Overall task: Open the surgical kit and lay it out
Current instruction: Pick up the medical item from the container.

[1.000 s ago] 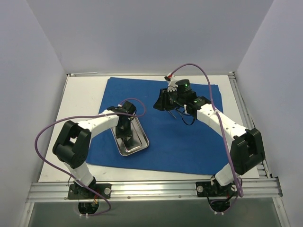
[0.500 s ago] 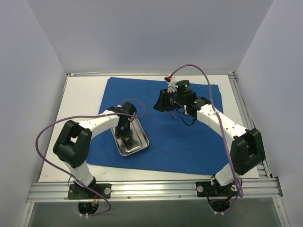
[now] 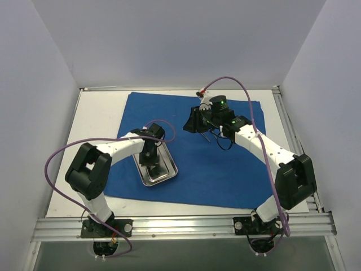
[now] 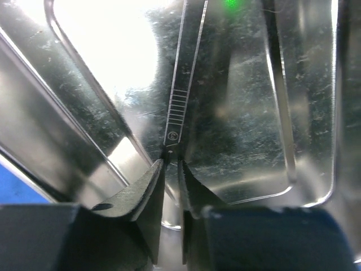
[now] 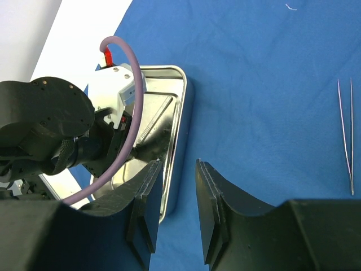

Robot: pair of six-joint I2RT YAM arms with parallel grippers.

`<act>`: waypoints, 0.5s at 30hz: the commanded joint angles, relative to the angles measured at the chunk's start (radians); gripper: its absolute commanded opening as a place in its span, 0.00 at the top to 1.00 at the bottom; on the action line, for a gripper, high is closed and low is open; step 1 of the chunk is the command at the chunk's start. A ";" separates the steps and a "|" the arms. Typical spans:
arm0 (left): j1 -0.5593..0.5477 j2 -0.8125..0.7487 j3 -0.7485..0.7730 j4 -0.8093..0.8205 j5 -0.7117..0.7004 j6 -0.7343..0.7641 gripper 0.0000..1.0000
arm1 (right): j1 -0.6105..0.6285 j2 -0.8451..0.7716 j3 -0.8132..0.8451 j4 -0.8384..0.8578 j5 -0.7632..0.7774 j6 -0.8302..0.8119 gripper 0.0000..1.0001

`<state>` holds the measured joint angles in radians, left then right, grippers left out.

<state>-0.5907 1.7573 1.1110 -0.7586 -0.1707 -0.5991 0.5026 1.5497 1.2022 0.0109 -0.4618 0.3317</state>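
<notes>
White tabletop (image 3: pixel 96 121) carries the royal-blue cloth wrap (image 3: pixel 225 169), spread flat. The left gripper (image 4: pixel 171 164) is down inside the steel tray (image 4: pixel 271 113). Its jaws are almost together, flanking the butt end of the ridged tweezers (image 4: pixel 181 73) on the tray floor; I cannot tell whether they pinch it. The right gripper (image 5: pixel 177 165) hangs over the cloth beside the tray, jaws apart and holding nothing. The tray sits on the cloth's near-left part. 1 pair of thin tweezers (image 5: pixel 345 135) lies on the cloth, well apart from the tray.

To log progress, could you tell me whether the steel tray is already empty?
No, a ridged metal instrument lies inside the steel tray.
</notes>
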 commanded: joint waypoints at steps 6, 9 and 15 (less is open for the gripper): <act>-0.012 0.067 -0.083 0.073 -0.012 -0.028 0.97 | -0.006 -0.036 -0.006 0.024 -0.028 -0.013 0.70; -0.011 0.059 -0.080 0.076 -0.035 -0.021 0.98 | -0.006 -0.034 -0.006 0.026 -0.029 -0.011 0.70; -0.012 -0.042 -0.025 0.009 -0.079 0.005 0.98 | -0.004 -0.019 -0.010 0.055 -0.046 0.010 0.70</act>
<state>-0.6022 1.7370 1.0943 -0.7361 -0.1864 -0.6086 0.5026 1.5490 1.2018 0.0135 -0.4786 0.3344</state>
